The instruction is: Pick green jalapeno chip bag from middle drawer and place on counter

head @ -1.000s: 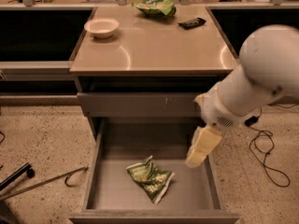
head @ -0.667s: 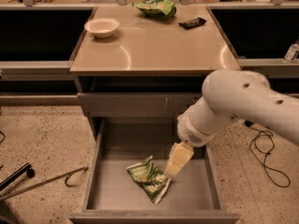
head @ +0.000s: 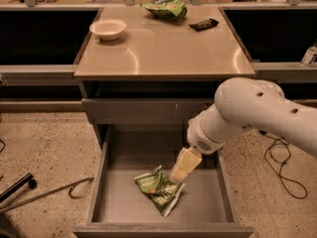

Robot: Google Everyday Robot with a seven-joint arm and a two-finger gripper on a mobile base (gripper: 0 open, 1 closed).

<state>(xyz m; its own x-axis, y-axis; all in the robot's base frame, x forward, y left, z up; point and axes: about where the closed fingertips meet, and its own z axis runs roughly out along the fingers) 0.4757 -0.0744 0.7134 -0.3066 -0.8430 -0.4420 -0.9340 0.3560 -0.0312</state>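
The green jalapeno chip bag (head: 158,190) lies crumpled on the bare bottom of the open middle drawer (head: 117,202), near its middle. My gripper (head: 177,176) hangs from the white arm (head: 247,114) and points down into the drawer. Its tip is at the bag's upper right edge, touching it or just above it. The tan counter (head: 163,51) is above the drawer cabinet.
On the counter are a white bowl (head: 108,29) at the back left, a lighter green puffy bag (head: 166,7) at the back and a black object (head: 204,24). A shut grey drawer front (head: 138,110) is above the open drawer. Cables (head: 282,167) lie on the floor at right, a metal rod (head: 47,192) at left.
The arm has swung left and down across the drawer. The gripper went from the drawer's right side to the bag's upper right edge. The bag has not moved.
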